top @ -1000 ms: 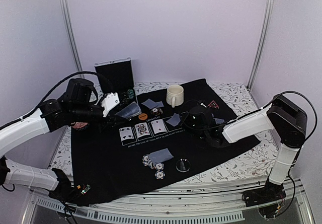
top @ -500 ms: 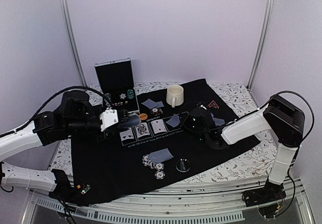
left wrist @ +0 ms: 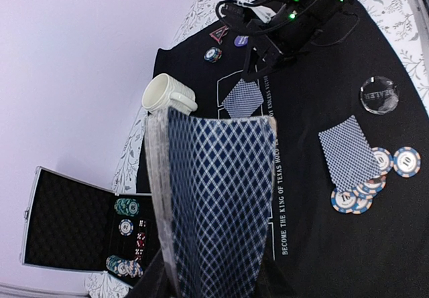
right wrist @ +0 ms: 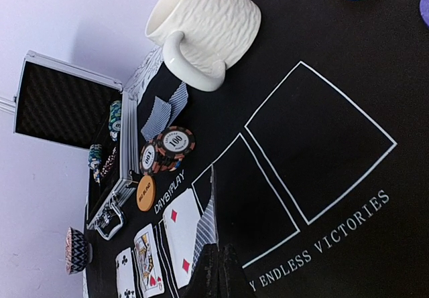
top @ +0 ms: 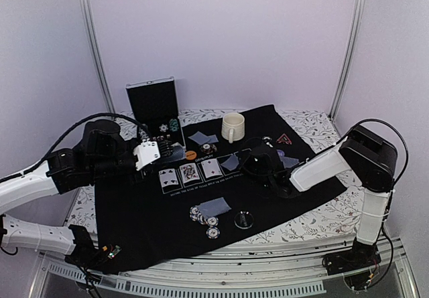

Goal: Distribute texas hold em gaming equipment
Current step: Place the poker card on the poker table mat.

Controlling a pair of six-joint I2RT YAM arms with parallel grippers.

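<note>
My left gripper [top: 159, 153] is shut on a deck of grey-blue-backed cards [left wrist: 214, 197] and holds it above the mat's left part. My right gripper [right wrist: 218, 271] is shut on one card [right wrist: 206, 224], held on edge beside three face-up cards [top: 190, 171], over the fourth printed box. That gripper also shows in the top view [top: 242, 165]. An orange disc [right wrist: 145, 192], 100 chips [right wrist: 167, 147] and two face-down cards [right wrist: 161, 114] lie behind. A red-edged triangle [top: 284, 138] and a purple disc [left wrist: 241, 41] lie at the back right. Two cards [top: 216, 207] with chips [top: 203, 216] lie near the front.
A cream mug [top: 232, 126] stands at the back middle of the black mat [top: 147, 224]. An open metal case [top: 155, 107] with chips stands at the back left. A clear dealer button [top: 244, 219] lies near the front. Another card pair [top: 291, 161] lies under the right arm.
My left gripper has turned with the deck. My right gripper has come down a little with its card.
</note>
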